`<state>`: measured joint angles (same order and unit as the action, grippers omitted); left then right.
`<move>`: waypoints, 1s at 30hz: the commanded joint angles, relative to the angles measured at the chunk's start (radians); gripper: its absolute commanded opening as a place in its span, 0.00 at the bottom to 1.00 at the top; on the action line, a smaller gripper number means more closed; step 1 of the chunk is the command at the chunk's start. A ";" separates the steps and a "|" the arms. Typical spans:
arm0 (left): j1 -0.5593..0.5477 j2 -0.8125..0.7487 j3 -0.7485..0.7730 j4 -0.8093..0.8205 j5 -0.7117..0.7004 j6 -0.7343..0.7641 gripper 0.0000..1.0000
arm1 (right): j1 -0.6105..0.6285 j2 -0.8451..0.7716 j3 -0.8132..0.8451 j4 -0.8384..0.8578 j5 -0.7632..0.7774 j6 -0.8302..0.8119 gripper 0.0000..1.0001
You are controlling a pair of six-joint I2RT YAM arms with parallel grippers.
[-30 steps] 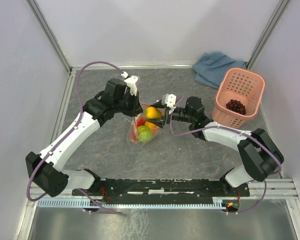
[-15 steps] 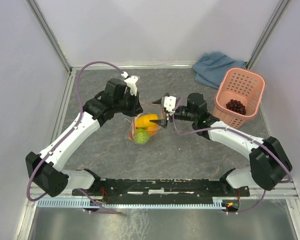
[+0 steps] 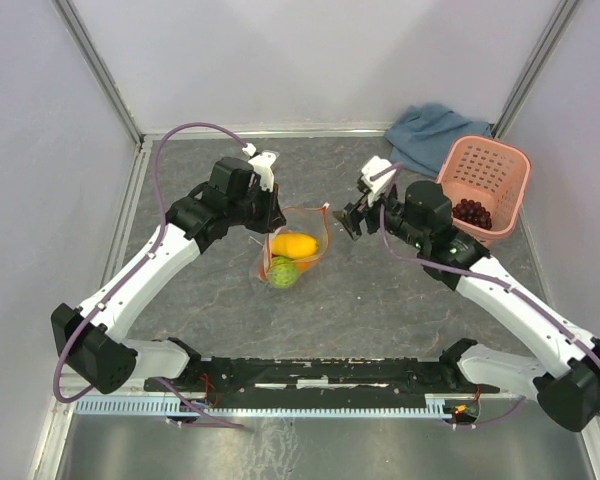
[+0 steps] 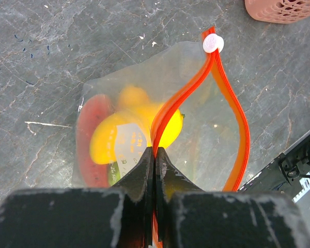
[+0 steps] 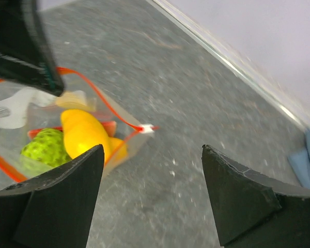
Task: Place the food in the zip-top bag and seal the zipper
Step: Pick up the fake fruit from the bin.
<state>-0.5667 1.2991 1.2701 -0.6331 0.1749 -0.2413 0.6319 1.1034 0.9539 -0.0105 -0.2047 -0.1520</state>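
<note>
The top view looks steeply down from high behind the near edge, taking in the whole tabletop [image 3: 380, 300]. The left wrist view sits close over the bag [image 4: 212, 129], facing straight down. The right wrist view faces that bag [image 5: 51, 103] obliquely from farther off; all three share it.

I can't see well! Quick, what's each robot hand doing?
Left gripper: shut on the zipper.
Right gripper: open, holding nothing.
</note>
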 commanded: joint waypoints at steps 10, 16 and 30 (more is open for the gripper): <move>0.005 -0.021 0.009 0.049 -0.012 0.033 0.03 | -0.161 -0.008 0.305 -0.650 0.540 0.259 0.87; 0.005 -0.003 0.012 0.043 -0.014 0.029 0.03 | -0.393 0.083 0.365 -0.720 0.549 0.285 0.85; 0.004 -0.019 0.011 0.041 -0.030 0.031 0.03 | -0.791 0.429 0.434 -0.583 0.347 0.396 0.76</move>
<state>-0.5667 1.2999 1.2701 -0.6331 0.1589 -0.2413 -0.0982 1.4391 1.3052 -0.6643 0.2440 0.1886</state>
